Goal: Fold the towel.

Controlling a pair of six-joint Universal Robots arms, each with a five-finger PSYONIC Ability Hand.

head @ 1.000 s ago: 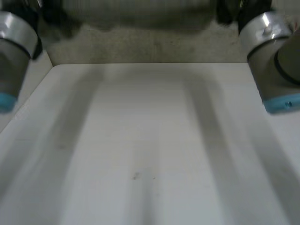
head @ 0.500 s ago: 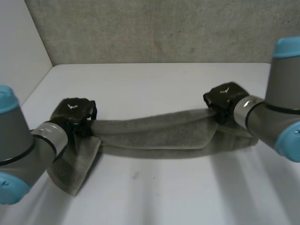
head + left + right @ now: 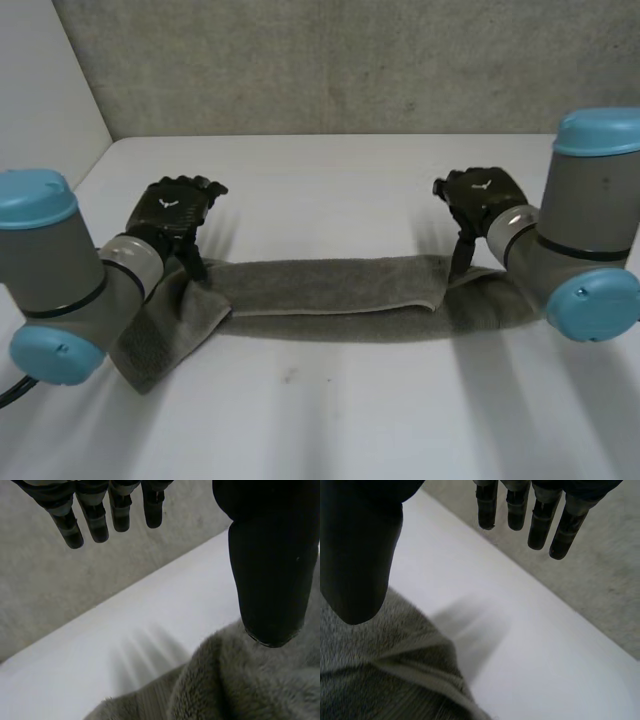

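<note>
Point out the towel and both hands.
towel [image 3: 330, 298], head view, middle of the folded strip.
left hand [image 3: 172, 211], head view, back of the hand.
right hand [image 3: 485, 193], head view, back of the hand.

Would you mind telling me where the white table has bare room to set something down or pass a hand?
Free: the white table between the grey terry towel and the grey wall, and the strip in front of the towel. Crowded: both towel ends, where the black left hand and right hand sit with their arms.
</note>
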